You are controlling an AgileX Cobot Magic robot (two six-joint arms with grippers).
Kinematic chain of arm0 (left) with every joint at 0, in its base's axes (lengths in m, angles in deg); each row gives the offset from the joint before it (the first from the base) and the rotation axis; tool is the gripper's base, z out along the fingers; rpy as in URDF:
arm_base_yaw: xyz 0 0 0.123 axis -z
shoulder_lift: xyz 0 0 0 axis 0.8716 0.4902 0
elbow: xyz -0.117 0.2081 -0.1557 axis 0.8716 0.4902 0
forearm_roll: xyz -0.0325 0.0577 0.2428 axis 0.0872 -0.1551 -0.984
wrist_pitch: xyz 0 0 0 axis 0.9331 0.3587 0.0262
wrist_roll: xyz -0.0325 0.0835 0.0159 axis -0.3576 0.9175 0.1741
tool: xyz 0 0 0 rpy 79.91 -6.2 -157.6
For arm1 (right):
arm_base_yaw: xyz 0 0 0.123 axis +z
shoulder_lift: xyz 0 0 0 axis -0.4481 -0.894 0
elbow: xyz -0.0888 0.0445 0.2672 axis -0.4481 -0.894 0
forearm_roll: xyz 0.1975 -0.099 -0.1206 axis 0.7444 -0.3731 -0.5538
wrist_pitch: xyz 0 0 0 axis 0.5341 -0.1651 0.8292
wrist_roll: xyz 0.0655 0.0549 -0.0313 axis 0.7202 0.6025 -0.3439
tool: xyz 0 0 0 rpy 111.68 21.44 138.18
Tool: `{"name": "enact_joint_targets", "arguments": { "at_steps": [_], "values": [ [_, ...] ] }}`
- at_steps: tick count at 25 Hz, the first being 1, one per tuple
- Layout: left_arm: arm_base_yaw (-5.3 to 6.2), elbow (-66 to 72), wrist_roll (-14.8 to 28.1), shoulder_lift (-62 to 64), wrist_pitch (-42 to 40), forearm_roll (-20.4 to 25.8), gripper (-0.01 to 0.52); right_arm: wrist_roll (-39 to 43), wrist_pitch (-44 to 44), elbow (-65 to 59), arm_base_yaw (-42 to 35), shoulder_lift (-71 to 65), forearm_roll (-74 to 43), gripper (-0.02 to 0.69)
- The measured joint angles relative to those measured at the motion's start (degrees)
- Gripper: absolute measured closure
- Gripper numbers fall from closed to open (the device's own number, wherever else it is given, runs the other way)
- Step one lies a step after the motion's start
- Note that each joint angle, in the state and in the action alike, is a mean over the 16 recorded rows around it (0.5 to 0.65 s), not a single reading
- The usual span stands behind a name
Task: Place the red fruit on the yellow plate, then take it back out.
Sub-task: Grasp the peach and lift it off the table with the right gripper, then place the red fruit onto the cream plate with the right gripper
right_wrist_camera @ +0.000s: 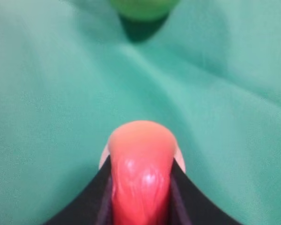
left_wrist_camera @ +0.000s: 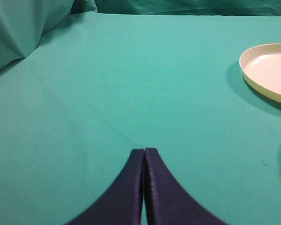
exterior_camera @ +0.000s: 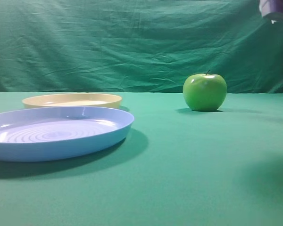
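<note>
Your right claw point(right_wrist_camera: 141, 187) pinches the red fruit point(right_wrist_camera: 141, 164), ready to carry; the yellow plate point(exterior_camera: 71, 100) waits far left. Left claw point(left_wrist_camera: 144, 152) is closed, empty.

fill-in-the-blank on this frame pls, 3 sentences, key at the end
1. The right gripper is shut on the ____ fruit.
2. The left gripper is shut and holds ____.
3. In the exterior view, the yellow plate lies behind the ____ plate, with the green apple off to the right.

Missing words: red; nothing; blue
</note>
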Motion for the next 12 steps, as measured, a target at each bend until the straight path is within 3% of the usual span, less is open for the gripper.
{"name": "enact_joint_targets", "arguments": {
  "at_steps": [12],
  "values": [
    [0.00, 0.00, 0.00, 0.00, 0.00, 0.00, 0.514, -4.20, 6.32, 30.96, 11.39, -16.08, 0.43, 0.484]
  ]
}}
